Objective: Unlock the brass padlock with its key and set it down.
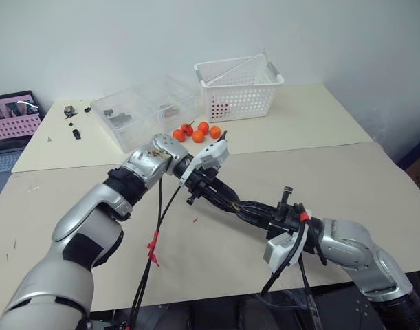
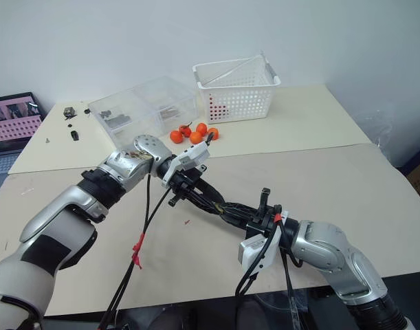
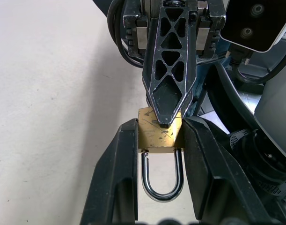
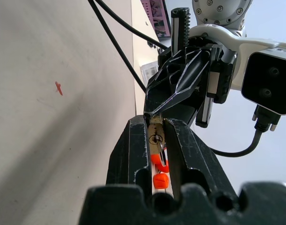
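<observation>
Brass padlock: gold-coloured body, scuffed face, clamped between the two black fingers of the left gripper; silver shackle hangs in the gap between those fingers, both legs seated in the body (reads as closed).

Right gripper: fingers drawn close together, meeting the padlock from the opposite side; the tip of one finger rests on the padlock's face. In the right wrist view a thin brass-and-silver piece with a small round mark sits pinched between them, orange bits below it; whether this is the key cannot be told.

Both grippers meet tip to tip above the table, the padlock raised off its surface.

Behind the padlock: small orange fruits, in a cluster. Beyond them, white perforated basket and clear plastic compartment box. Well off to the robot's left of the padlock: laptop.
</observation>
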Robot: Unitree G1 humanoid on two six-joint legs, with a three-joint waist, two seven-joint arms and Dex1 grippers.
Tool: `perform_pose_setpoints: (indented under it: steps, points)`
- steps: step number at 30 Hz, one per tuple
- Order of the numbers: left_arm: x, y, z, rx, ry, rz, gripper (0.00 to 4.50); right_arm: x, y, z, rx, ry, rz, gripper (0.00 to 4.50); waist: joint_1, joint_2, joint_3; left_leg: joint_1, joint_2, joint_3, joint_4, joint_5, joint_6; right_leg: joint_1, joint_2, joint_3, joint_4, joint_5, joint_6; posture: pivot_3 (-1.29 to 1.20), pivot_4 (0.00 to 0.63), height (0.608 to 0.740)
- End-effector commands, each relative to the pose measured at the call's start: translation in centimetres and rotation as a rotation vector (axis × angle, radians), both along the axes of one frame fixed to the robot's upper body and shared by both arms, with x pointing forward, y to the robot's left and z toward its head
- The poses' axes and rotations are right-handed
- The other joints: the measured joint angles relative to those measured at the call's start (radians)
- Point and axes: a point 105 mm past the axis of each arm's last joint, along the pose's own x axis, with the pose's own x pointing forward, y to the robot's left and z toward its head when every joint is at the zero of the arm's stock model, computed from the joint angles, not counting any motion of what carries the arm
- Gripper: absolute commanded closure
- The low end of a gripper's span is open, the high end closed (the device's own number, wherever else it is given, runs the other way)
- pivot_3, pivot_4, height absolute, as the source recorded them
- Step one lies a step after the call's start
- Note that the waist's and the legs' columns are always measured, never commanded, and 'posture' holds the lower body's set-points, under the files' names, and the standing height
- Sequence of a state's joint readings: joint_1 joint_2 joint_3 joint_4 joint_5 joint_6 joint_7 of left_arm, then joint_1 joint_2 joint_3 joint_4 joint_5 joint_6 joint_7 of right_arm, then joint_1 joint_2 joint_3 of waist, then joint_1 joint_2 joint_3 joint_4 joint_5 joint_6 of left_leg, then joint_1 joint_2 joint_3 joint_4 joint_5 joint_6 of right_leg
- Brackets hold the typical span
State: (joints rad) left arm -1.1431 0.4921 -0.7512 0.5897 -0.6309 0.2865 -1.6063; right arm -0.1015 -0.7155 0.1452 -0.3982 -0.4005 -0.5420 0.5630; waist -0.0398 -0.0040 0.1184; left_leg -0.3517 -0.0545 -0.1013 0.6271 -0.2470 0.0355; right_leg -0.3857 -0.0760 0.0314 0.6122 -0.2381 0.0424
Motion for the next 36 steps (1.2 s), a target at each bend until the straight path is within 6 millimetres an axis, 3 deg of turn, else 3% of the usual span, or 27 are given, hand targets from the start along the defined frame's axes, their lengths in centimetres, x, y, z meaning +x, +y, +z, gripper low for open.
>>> perform_pose_setpoints:
  steps: [1, 4, 10, 17, 25, 28, 34, 36]
  points:
    - [-0.2, -0.1, 1.7, -0.019, -0.036, -0.032, 2.04, -0.2, 0.1, 1.1, 0.030, -0.048, 0.007, 4.42, 0.000, 0.000, 0.000, 0.000, 0.000, 0.000, 0.000, 0.000, 0.000, 0.000, 0.000, 0.000, 0.000, 0.000, 0.000, 0.00, 0.150, 0.740]
    - [-0.1, 0.1, 2.3, -0.028, -0.033, -0.019, 0.99, -0.1, 0.1, 1.0, 0.030, -0.049, 0.007, 4.42, -0.001, 0.000, 0.000, 0.000, 0.000, 0.000, 0.000, 0.000, 0.000, 0.000, 0.000, 0.000, 0.000, 0.000, 0.000, 0.00, 0.150, 0.740]
    - [0.5, 0.6, 5.6, -0.133, -0.040, 0.027, 0.99, 0.3, -0.5, 0.5, 0.019, -0.032, -0.017, 4.42, 0.000, 0.000, 0.000, 0.000, 0.000, 0.000, 0.000, 0.000, 0.000, 0.000, 0.000, 0.000, 0.000, 0.000, 0.000, 0.00, 0.150, 0.740]
    - [3.1, 2.8, 8.3, -0.239, -0.170, 0.192, 0.99, 1.3, -1.3, 0.6, 0.042, -0.008, -0.061, 4.42, -0.003, 0.000, 0.000, 0.001, 0.000, 0.000, 0.000, 0.000, 0.000, 0.000, 0.000, 0.000, 0.000, 0.000, 0.000, 0.00, 0.150, 0.740]
    - [3.1, 4.4, 4.3, -0.190, -0.229, 0.278, 0.99, 1.7, -1.5, 0.7, 0.105, 0.093, -0.062, 4.42, -0.003, 0.000, 0.000, 0.002, 0.000, -0.001, -0.001, 0.000, 0.000, 0.000, 0.000, 0.004, 0.000, 0.000, 0.000, 0.00, 0.150, 0.740]
    - [2.7, 4.6, 3.1, -0.191, -0.187, 0.300, 1.81, 1.8, -1.4, 1.1, 0.110, 0.093, -0.058, 4.42, -0.001, 0.000, 0.000, 0.001, 0.000, -0.002, 0.000, 0.000, 0.000, -0.001, 0.000, 0.005, 0.000, 0.000, 0.000, 0.00, 0.150, 0.740]
    - [2.5, 4.3, 2.3, -0.216, -0.148, 0.326, 4.28, 1.8, -0.8, 1.8, 0.131, 0.099, -0.044, 4.42, 0.004, 0.000, 0.000, 0.002, 0.000, -0.002, -0.001, 0.000, 0.000, 0.000, 0.000, 0.005, 0.001, 0.000, 0.000, 0.00, 0.150, 0.740]
    - [2.7, 4.1, 2.8, -0.237, -0.142, 0.334, 4.48, 1.6, -0.7, 1.7, 0.128, 0.104, -0.039, 4.42, 0.004, 0.000, 0.000, 0.002, 0.000, -0.002, 0.000, 0.000, 0.000, 0.000, 0.000, 0.005, 0.001, 0.000, 0.000, 0.00, 0.150, 0.740]
